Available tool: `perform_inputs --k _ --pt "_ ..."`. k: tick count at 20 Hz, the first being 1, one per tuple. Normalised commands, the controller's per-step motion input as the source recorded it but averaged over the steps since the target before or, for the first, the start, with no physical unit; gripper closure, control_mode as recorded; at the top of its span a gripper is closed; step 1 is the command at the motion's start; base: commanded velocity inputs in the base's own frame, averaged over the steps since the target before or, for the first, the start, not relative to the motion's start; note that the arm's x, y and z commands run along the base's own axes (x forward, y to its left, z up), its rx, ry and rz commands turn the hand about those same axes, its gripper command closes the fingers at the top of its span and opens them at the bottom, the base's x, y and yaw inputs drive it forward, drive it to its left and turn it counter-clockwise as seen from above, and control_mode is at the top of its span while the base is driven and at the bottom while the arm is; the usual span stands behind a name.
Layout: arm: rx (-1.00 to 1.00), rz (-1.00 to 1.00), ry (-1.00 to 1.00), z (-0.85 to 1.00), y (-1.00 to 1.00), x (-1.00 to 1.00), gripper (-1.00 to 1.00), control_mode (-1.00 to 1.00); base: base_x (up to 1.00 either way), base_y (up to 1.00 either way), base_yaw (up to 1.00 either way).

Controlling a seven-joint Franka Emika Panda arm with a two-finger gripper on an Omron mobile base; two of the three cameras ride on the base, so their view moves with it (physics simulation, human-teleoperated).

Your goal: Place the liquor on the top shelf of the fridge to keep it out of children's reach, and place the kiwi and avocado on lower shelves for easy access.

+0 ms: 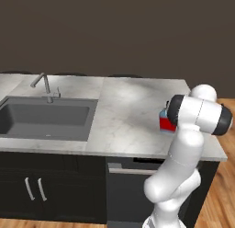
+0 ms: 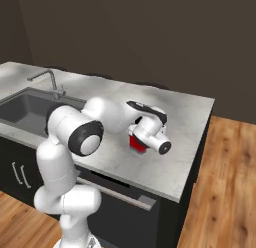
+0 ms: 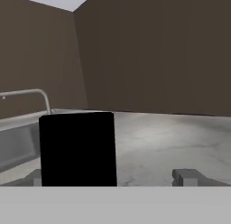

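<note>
The liquor (image 1: 166, 122) stands on the marble island counter (image 1: 124, 121) near its right end; its red body and light blue top peek out from behind my forearm. In the right base view my hand sits over the bottle, and the red base of the liquor (image 2: 137, 144) shows beneath it. In the hand view the black cap (image 3: 77, 148) fills the space close in front, between the fingers of my gripper (image 3: 110, 177) and nearer the left one. The gripper is open, with the right fingertip (image 3: 187, 177) well clear of the cap. The fridge, kiwi and avocado are out of view.
A grey sink (image 1: 46, 114) with a metal faucet (image 1: 44, 86) takes up the counter's left half. The counter's right edge (image 2: 202, 147) drops to wood floor (image 2: 225, 192). Dark cabinets and a dishwasher front (image 1: 131, 190) lie below the counter.
</note>
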Motion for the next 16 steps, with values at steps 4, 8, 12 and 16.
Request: perform_inputs --k 4,8,12,16 --pt "0.00 0.00 0.02 -0.15 -0.08 0.15 -1.00 -1.00 0.00 0.00 0.00" --pt "0.00 0.00 0.02 -0.09 -0.02 0.04 -1.00 -1.00 0.00 0.00 0.00" --pt "-0.02 0.00 0.01 -0.06 0.02 -0.04 1.00 -1.00 0.00 0.00 0.00" --pt "-0.08 0.00 0.00 -0.05 0.21 -0.23 1.00 -1.00 0.00 0.00 0.00"
